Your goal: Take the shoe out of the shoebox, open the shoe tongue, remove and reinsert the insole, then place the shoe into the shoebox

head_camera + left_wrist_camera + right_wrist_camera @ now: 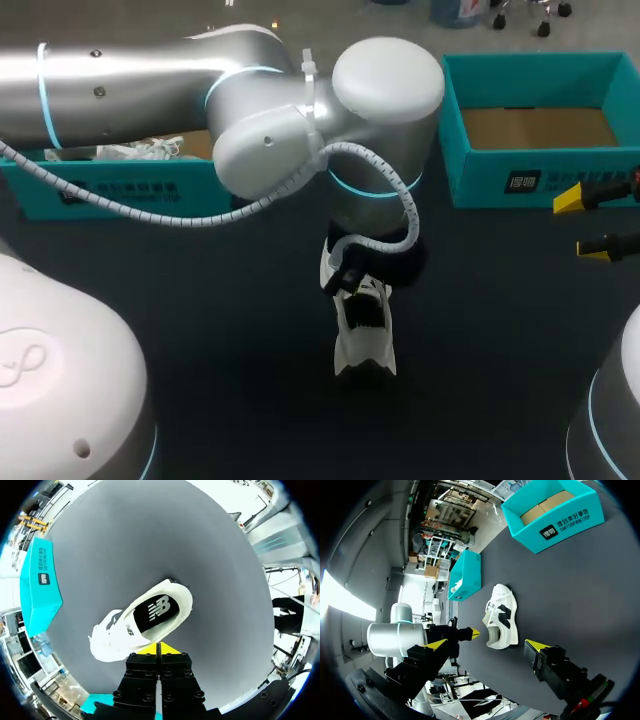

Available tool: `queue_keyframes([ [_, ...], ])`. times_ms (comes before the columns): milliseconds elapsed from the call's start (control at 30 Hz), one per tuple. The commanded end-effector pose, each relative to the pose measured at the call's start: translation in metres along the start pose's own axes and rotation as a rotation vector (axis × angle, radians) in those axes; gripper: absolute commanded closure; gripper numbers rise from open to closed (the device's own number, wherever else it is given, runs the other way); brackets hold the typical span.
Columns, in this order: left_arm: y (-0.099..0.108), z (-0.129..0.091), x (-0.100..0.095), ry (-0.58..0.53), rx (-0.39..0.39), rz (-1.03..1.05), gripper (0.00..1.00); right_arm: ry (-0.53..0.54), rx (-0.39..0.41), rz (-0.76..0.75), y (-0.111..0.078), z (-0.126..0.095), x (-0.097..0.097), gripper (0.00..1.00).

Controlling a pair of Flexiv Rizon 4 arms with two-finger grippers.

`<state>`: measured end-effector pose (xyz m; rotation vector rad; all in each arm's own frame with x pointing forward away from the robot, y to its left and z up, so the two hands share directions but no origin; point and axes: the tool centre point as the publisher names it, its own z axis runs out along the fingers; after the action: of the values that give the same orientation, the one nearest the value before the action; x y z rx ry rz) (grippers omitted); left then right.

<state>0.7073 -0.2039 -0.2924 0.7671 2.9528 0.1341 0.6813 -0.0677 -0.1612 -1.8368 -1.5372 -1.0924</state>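
Shoe (365, 330) out on the table (200, 350), upright on its sole; left gripper (159, 649) directly over the shoe, fingers closed together, tips at its side; right gripper (503, 638) well right of the shoe, fingers spread wide, holding nothing; teal boxes behind the shoe, left box (100, 190) and right box (480, 180).

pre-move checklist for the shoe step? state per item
1. Shoe out on the table: ok.
2. Insole lying inside the shoe: ok.
3. Tongue opened: cannot tell.
4. Left gripper open for a grasp: not ok, its fingers are shut at the shoe's side.
5. Right gripper open and apart from the shoe: ok.
6. Empty box free to take the shoe: ok.
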Motion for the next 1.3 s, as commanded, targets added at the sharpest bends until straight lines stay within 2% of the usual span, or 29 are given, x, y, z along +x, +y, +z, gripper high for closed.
queue_keyframes([
  [33,-0.008,0.000,-0.008,0.086,-0.071,-0.303,1.00,-0.003,-0.002,0.001,-0.001,0.000,0.000,0.00],
  [100,-0.008,0.000,-0.008,0.086,-0.071,-0.303,1.00,-0.003,-0.002,0.001,-0.001,0.000,0.000,0.00],
  [167,-0.014,0.002,-0.003,0.065,0.000,-0.300,1.00,-0.003,-0.002,0.001,-0.001,0.000,0.000,0.00],
  [300,-0.029,-0.001,0.007,0.020,0.047,-0.303,1.00,-0.003,-0.002,0.001,-0.001,0.000,0.000,0.00],
  [367,-0.034,-0.003,0.012,0.004,0.034,-0.292,1.00,-0.003,-0.002,0.001,-0.001,0.000,0.000,0.00],
  [467,-0.036,-0.008,0.019,-0.010,0.059,-0.285,1.00,-0.003,-0.002,0.001,-0.001,0.000,0.000,0.00],
  [733,-0.046,-0.004,0.036,0.003,0.071,-0.272,1.00,-0.003,-0.002,0.001,-0.001,0.000,0.000,0.00],
  [767,-0.046,-0.004,0.037,0.003,0.074,-0.278,0.88,-0.003,-0.002,0.001,-0.001,0.000,0.000,0.00],
  [800,-0.047,-0.004,0.038,-0.001,0.068,-0.293,0.55,-0.003,-0.002,0.001,-0.001,0.000,0.000,0.00],
  [833,-0.047,-0.003,0.039,0.002,0.061,-0.298,0.10,-0.003,-0.002,0.001,-0.001,0.000,0.000,0.00],
  [867,-0.047,-0.002,0.039,-0.004,0.061,-0.314,0.00,-0.003,-0.002,0.001,-0.001,0.000,0.000,0.00],
  [1300,-0.056,0.028,0.040,0.018,0.076,-0.359,0.00,-0.003,-0.002,0.001,-0.001,0.000,0.000,0.00],
])
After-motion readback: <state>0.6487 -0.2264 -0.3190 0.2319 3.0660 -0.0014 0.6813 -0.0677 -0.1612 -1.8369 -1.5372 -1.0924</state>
